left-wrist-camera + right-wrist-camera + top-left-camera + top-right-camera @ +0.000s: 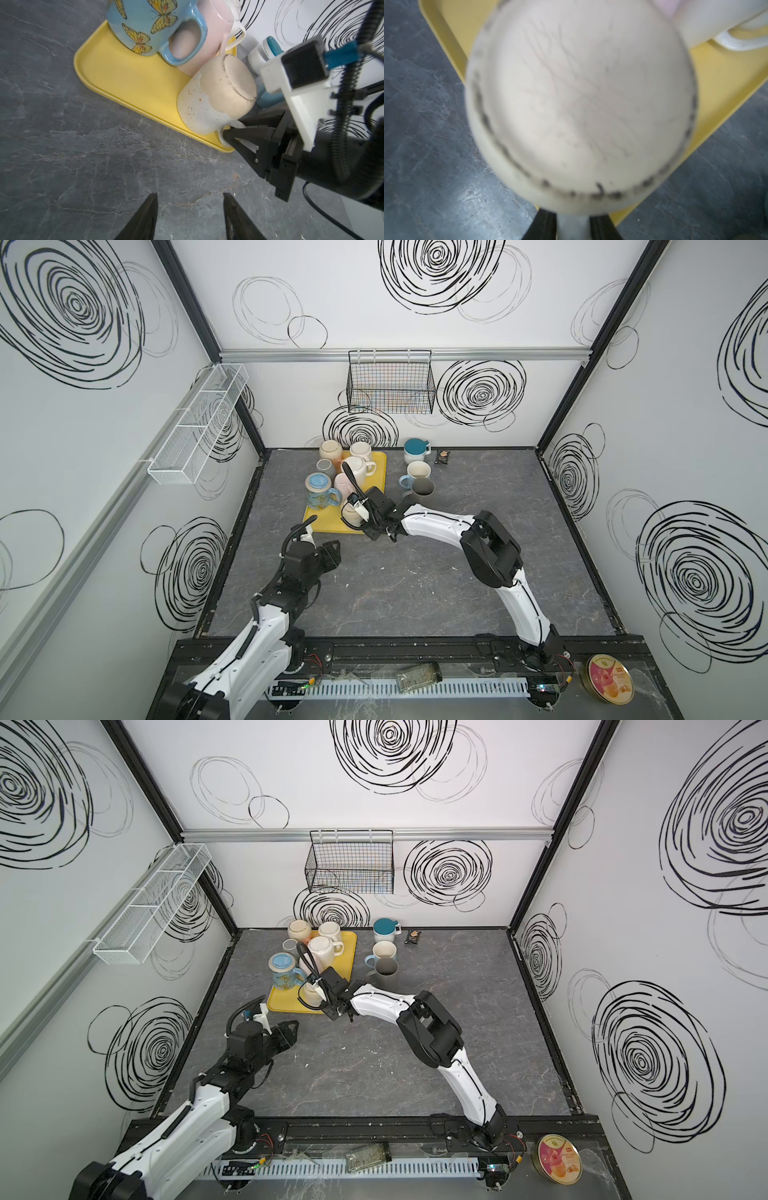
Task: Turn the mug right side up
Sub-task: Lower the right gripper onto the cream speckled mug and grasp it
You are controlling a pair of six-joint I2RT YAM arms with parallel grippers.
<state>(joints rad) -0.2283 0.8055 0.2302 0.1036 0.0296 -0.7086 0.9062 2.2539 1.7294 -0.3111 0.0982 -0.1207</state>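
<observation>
A cream speckled mug [351, 517] [311, 995] [216, 97] stands upside down, base up, on the near right corner of the yellow tray [326, 526] [284, 1004] [124, 79]. My right gripper [366, 519] [228, 129] [573, 224] is slightly open and opening around the mug's handle, with one black finger on each side of it. In the right wrist view the mug's base [581, 104] fills the picture, blurred. My left gripper [333, 552] [292, 1029] [190, 195] hangs open and empty over bare table, just in front of the tray.
A blue butterfly mug [320, 491] [149, 27], a pink mug [344, 485] and several pale mugs crowd the tray behind. Right of the tray stand a grey mug [423, 489], a blue-handled mug [417, 472] and a teal-lidded mug [416, 450]. A wire basket [390, 383] hangs on the back wall.
</observation>
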